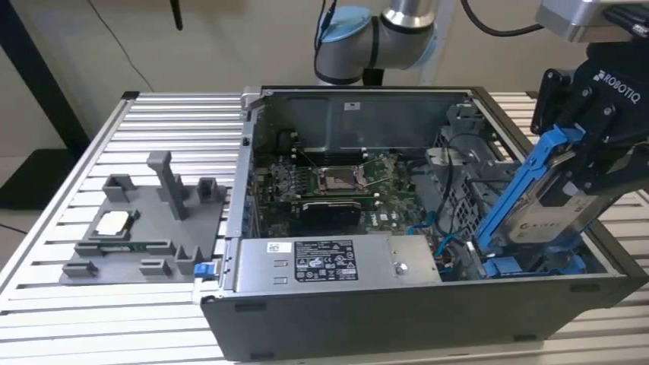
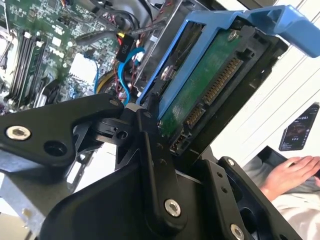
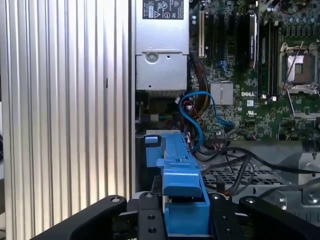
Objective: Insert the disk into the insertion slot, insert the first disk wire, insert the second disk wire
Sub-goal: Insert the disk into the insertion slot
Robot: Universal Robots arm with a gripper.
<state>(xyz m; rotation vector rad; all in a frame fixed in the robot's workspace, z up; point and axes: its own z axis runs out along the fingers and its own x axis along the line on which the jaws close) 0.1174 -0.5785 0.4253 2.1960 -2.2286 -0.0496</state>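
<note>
clamping the disk (image 1: 542, 217) between its fingers, the gripper (image 1: 586, 179) holds it tilted over the insertion slot (image 1: 552, 255) beneath them, unseated; its connector (image 2: 215, 90) is bare, both wire steps undone.

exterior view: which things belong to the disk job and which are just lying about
Job: silver-grey hard drive in bright blue plastic carrier, gripped by the black tool; open dark computer case; thin blue cable.
Lying about: grey plastic fixture plate; pale square chip on it.
</note>
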